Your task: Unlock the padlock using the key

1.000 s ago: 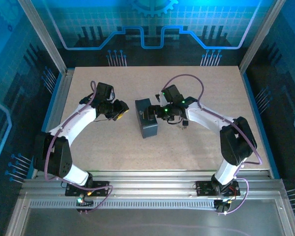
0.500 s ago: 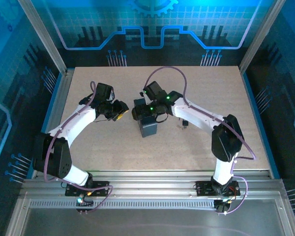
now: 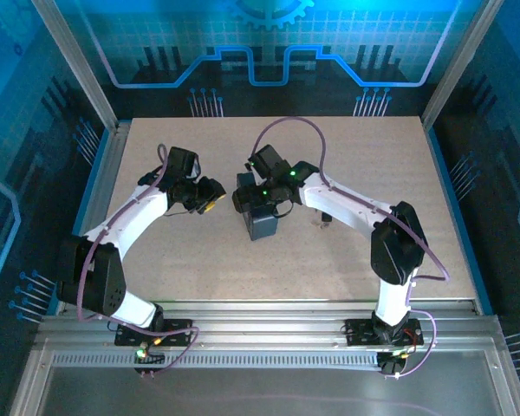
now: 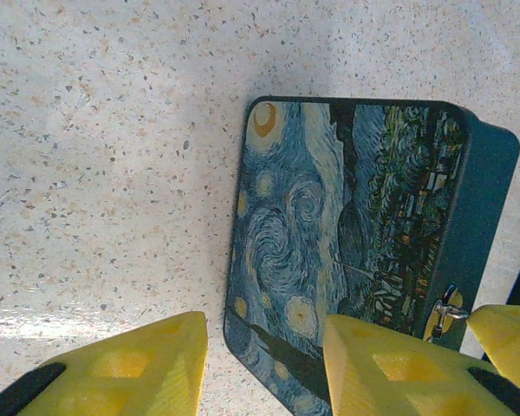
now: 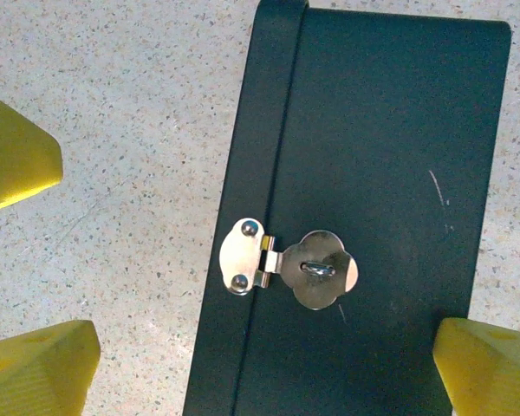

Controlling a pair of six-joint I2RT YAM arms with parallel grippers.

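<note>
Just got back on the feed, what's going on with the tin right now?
The right tool hangs wide open over the tin, which stands on edge mid-table with its closed hasp facing up; the hasp's loop is bare. The left tool sits open beside the tin's painted lid, holding nothing. A small thing lies on the table right of the tin, too small to tell whether it is the padlock.

I am finding no words, numbers or brand marks to read. The tin [image 4: 329, 243] is carrying a painted swirling night sky, and its hasp [image 5: 288, 267] is showing plain metal.
</note>
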